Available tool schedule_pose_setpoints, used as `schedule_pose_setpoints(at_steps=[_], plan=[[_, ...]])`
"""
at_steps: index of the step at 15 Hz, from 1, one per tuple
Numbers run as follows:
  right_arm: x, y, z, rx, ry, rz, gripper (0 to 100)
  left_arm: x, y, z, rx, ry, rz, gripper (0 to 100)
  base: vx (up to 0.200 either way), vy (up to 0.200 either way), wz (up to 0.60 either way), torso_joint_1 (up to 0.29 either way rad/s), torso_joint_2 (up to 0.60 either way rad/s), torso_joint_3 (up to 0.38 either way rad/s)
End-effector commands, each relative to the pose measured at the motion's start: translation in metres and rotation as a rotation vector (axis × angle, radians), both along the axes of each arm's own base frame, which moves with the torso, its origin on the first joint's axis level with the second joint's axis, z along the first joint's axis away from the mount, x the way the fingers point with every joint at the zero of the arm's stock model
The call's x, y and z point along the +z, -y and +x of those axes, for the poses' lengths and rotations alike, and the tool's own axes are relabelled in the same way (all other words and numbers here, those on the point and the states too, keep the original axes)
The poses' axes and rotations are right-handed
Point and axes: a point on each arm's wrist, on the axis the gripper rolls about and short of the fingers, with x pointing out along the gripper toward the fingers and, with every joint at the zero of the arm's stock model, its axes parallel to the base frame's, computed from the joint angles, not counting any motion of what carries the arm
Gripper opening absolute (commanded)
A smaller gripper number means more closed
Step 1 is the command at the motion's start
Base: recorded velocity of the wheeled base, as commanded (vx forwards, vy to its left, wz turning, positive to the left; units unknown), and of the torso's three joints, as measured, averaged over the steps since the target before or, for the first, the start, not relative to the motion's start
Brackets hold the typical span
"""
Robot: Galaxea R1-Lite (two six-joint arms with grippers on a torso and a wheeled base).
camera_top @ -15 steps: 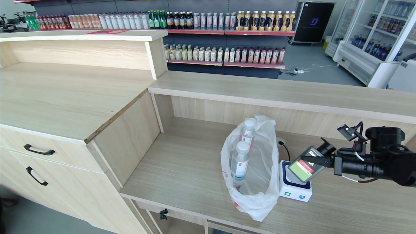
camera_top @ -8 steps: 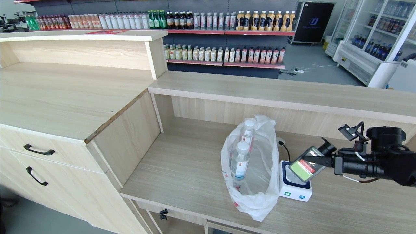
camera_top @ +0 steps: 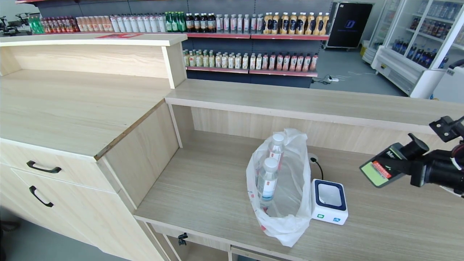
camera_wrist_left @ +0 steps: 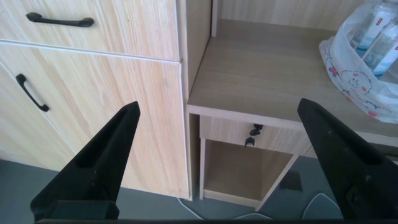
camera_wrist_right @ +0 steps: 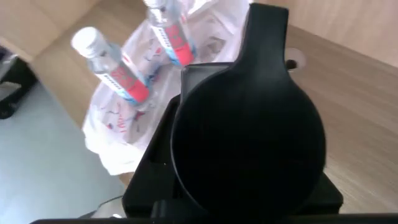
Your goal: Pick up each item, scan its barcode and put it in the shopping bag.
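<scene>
Right gripper (camera_top: 397, 162) clamped on a flat dark box (camera_top: 377, 171), up over the right end of the counter (camera_top: 217, 192). The scanner (camera_top: 329, 201) sits about midway between the front edge and the back panel, just beside the shopping bag (camera_top: 290, 224) holding two bottles (camera_top: 268, 179). Left gripper (camera_wrist_left: 219, 106) gapes wide.

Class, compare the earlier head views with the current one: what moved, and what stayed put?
The right gripper, still holding the green packet, swung right and upward, away from the scanner, uncovering its window. The shopping bag, its two bottles and the scanner stayed put.
</scene>
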Motion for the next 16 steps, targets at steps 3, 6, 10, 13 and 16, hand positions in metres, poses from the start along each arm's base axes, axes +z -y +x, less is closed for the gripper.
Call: schedule_pose_setpoints(at_steps=[3, 6, 10, 13, 16], plan=[[0.030, -0.026, -0.043, -0.247, 0.128, -0.191, 0, 0.000, 0.000, 0.000, 0.000, -0.001, -0.001, 100, 0.000, 0.000, 0.00, 0.000, 0.00, 0.000], [0.020, -0.043, -0.041, -0.255, 0.067, -0.167, 0, 0.000, 0.000, 0.000, 0.000, -0.001, -0.001, 100, 0.000, 0.000, 0.40, 0.002, 0.00, 0.003], [-0.011, -0.052, -0.018, -0.228, -0.086, -0.161, 0, 0.000, 0.000, 0.000, 0.000, -0.001, -0.001, 100, 0.000, 0.000, 0.30, -0.004, 0.00, 0.004], [-0.041, -0.052, 0.001, -0.216, -0.216, -0.172, 0, 0.000, 0.000, 0.000, 0.000, -0.001, -0.001, 100, 0.000, 0.000, 0.00, 0.000, 0.00, 0.000], [-0.058, -0.052, 0.013, -0.213, -0.243, -0.174, 0, 0.000, 0.000, 0.000, 0.000, -0.001, -0.001, 100, 0.000, 0.000, 0.00, 0.000, 0.00, 0.000]])
